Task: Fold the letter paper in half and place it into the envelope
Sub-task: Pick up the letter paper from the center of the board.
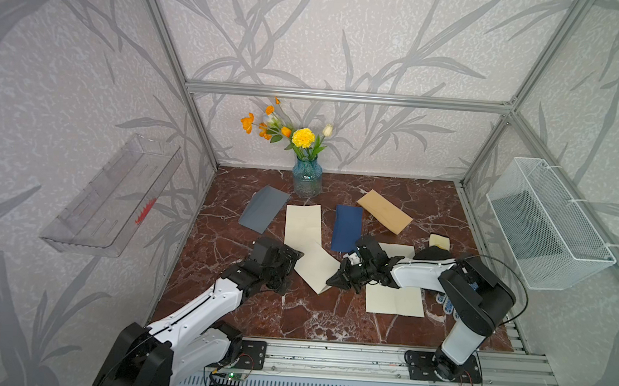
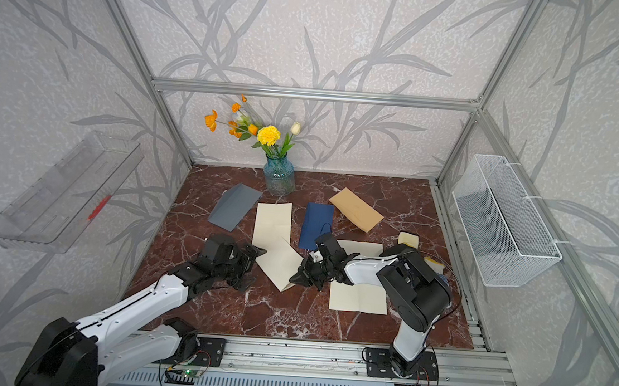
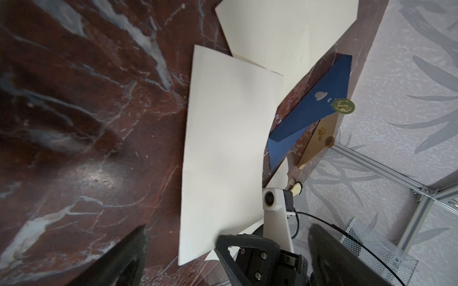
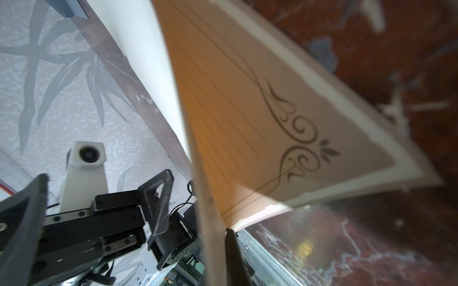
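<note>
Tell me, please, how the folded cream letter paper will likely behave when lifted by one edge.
Probably floppy: the folded cream letter paper is thin, and in the right wrist view its halves gape apart where the right gripper pinches its edge. Likely very light, so it may slide easily on the glossy marble tabletop.

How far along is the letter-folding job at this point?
Done: the letter paper looks folded over, ruled face inside, halves gaping slightly. In hand: the right gripper pinches its edge; the left gripper stands open beside it. Left: sliding it into the navy envelope, which lies on the table beyond it.
</note>
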